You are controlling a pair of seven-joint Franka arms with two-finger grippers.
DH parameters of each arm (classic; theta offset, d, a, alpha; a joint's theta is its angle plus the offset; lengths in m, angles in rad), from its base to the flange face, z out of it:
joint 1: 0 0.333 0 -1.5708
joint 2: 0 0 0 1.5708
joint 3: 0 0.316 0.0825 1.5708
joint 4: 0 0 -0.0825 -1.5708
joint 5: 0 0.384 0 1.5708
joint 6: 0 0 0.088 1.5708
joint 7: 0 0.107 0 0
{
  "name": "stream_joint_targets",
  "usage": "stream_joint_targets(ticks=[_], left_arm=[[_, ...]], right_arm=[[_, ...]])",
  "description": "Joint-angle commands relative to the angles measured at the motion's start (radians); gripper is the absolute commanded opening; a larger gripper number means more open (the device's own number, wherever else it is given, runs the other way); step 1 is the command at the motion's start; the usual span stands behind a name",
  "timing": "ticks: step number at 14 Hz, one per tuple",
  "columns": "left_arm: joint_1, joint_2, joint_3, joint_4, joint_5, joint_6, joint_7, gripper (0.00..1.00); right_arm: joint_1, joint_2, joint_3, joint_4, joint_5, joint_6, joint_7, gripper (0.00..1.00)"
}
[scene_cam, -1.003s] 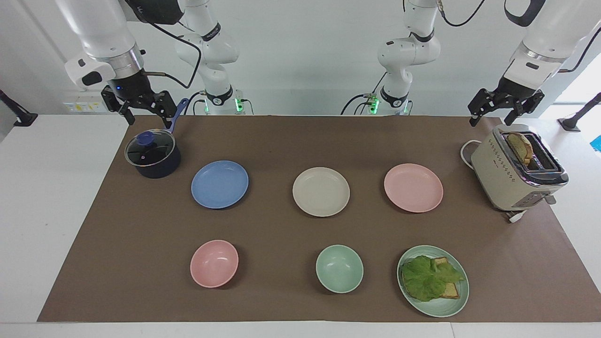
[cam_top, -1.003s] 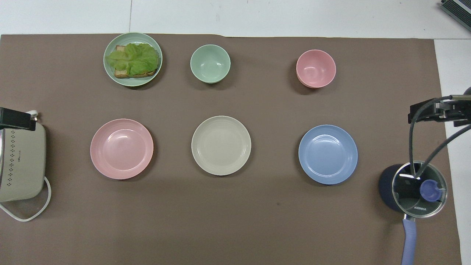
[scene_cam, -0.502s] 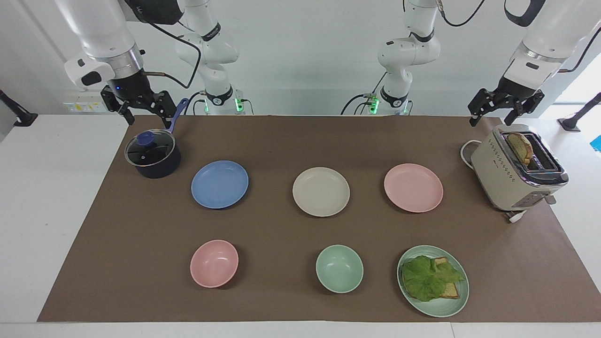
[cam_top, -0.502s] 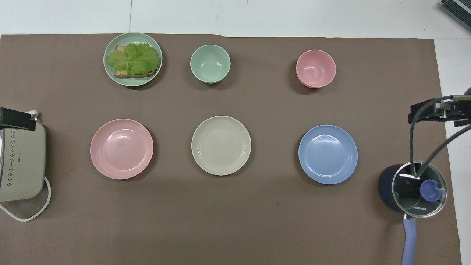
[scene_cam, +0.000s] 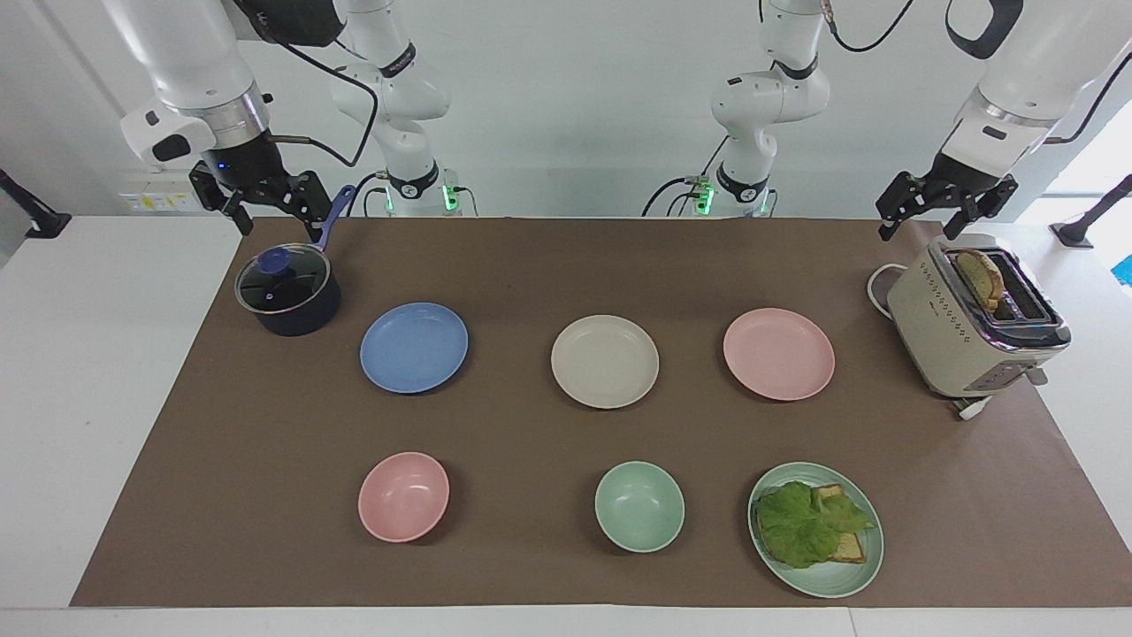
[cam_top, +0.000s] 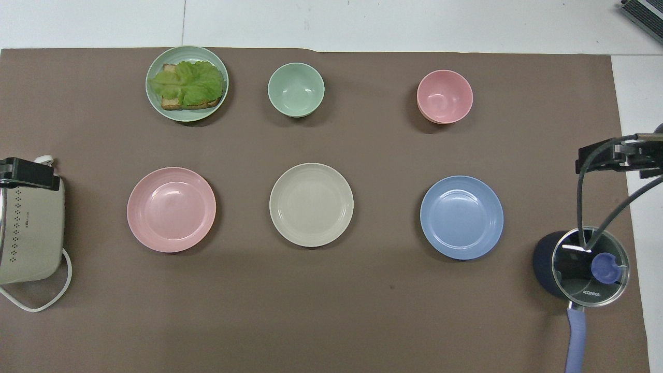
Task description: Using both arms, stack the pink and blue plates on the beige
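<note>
Three plates lie in a row on the brown mat, apart from one another. The beige plate (scene_cam: 605, 361) (cam_top: 311, 204) is in the middle. The blue plate (scene_cam: 414, 347) (cam_top: 461, 217) lies toward the right arm's end and the pink plate (scene_cam: 778, 353) (cam_top: 171, 209) toward the left arm's end. My left gripper (scene_cam: 918, 230) (cam_top: 28, 173) hangs open and empty over the toaster's end farthest from the robots. My right gripper (scene_cam: 279, 226) (cam_top: 616, 155) hangs open and empty higher than the pot and farther from the robots.
A lidded dark blue pot (scene_cam: 287, 290) stands beside the blue plate, and a toaster (scene_cam: 973, 318) holding bread stands beside the pink plate. Farther from the robots sit a pink bowl (scene_cam: 403, 496), a green bowl (scene_cam: 639, 506) and a green plate (scene_cam: 831, 584) with lettuce and toast.
The left gripper has shifted slightly over the toaster toward the middle of the table. The right arm and all the plates have stayed where they were.
</note>
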Motion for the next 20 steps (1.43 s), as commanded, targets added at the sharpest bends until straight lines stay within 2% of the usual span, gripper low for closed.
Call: stream_joint_targets(ticks=[1, 4, 7, 10, 13, 16, 20], left_arm=[[-0.011, -0.019, 0.009, -0.142, 0.008, 0.12, 0.014, 1.0], [0.007, -0.005, 0.011, -0.251, 0.008, 0.263, 0.013, 1.0], [0.032, 0.053, 0.011, -0.331, 0.008, 0.394, 0.014, 1.0], [0.033, 0.133, 0.011, -0.353, 0.008, 0.46, 0.013, 1.0], [0.029, 0.148, 0.009, -0.426, 0.008, 0.54, 0.013, 1.0], [0.018, 0.191, 0.009, -0.448, 0.008, 0.586, 0.011, 1.0], [0.019, 0.179, 0.009, -0.514, 0.008, 0.653, 0.013, 1.0]], right_arm=[[-0.005, -0.011, 0.0, -0.003, 0.012, -0.007, 0.003, 1.0], [-0.007, -0.011, 0.0, -0.003, 0.012, -0.007, 0.003, 1.0], [-0.005, -0.012, 0.0, -0.005, 0.012, -0.007, 0.011, 1.0], [-0.005, -0.012, 0.0, -0.005, 0.012, -0.005, 0.012, 1.0], [-0.005, -0.02, 0.0, -0.015, 0.012, -0.007, 0.012, 1.0], [-0.005, -0.029, 0.0, -0.032, 0.012, -0.007, 0.014, 1.0], [-0.007, -0.03, 0.0, -0.034, 0.012, -0.005, 0.012, 1.0]])
